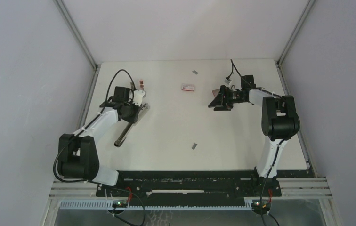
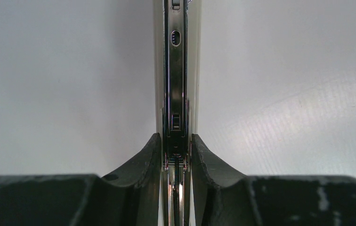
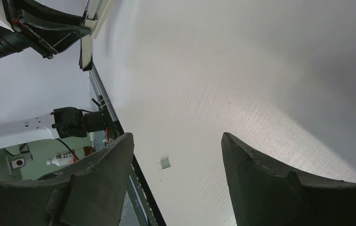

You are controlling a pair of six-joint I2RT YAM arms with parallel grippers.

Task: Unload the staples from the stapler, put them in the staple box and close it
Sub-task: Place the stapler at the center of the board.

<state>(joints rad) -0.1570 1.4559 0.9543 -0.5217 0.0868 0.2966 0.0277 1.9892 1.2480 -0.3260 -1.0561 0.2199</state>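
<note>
My left gripper (image 1: 136,107) is shut on the stapler (image 1: 128,126), which hangs open, its dark metal arm slanting down toward the near left. In the left wrist view the fingers (image 2: 152,155) clamp the shiny magazine rail (image 2: 175,70), which runs straight away from my left gripper (image 2: 176,146). A short grey strip of staples (image 1: 194,146) lies on the table near the front middle, and another (image 1: 195,72) lies at the back. My right gripper (image 1: 216,101) hovers open and empty at the right. Between its spread fingers, my right gripper (image 3: 176,141) frames the front strip of staples (image 3: 165,163) on the table.
A small flat red-and-white box (image 1: 188,87) lies at the back middle. A smaller red-and-white item (image 1: 141,84) sits behind the left gripper. The white table (image 1: 242,141) is walled at the left, right and back, with a black rail (image 1: 190,176) along its near edge.
</note>
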